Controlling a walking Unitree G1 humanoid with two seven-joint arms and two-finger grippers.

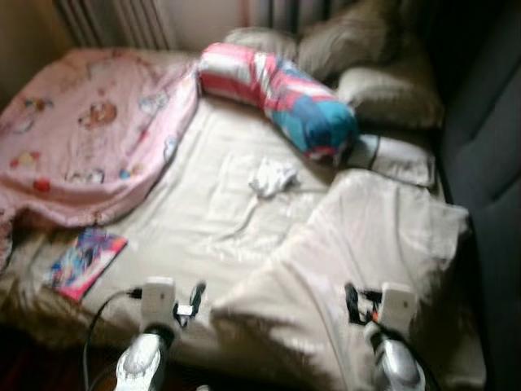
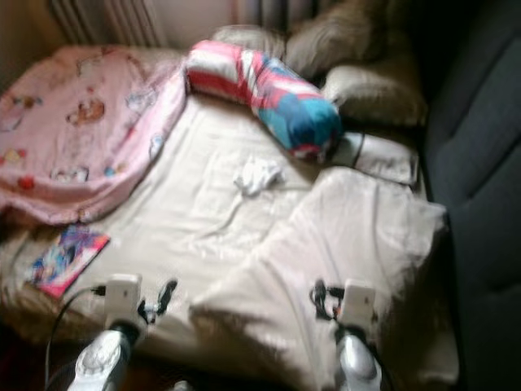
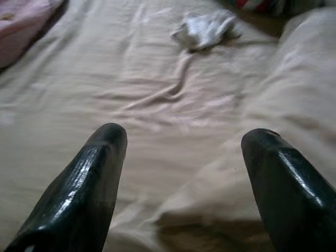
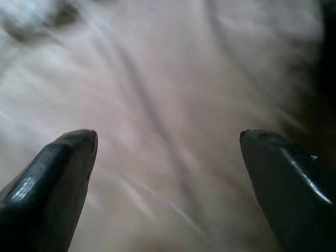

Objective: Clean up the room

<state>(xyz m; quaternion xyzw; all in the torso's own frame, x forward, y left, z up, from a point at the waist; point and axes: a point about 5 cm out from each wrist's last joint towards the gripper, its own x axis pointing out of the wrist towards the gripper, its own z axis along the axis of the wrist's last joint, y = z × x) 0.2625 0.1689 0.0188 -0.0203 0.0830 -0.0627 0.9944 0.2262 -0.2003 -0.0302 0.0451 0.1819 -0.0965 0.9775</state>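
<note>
A bed with a cream sheet fills the scene. A crumpled white cloth lies on the sheet near the middle. A colourful book rests at the near left edge. My left gripper hovers open over the near sheet, aimed toward the white cloth, which lies well ahead of it. My right gripper is open above the folded cream duvet on the right, nothing between its fingers.
A pink patterned blanket is heaped at the far left. A rolled pink, red and blue bundle lies at the head, with grey pillows behind it. A dark upholstered wall runs along the right side.
</note>
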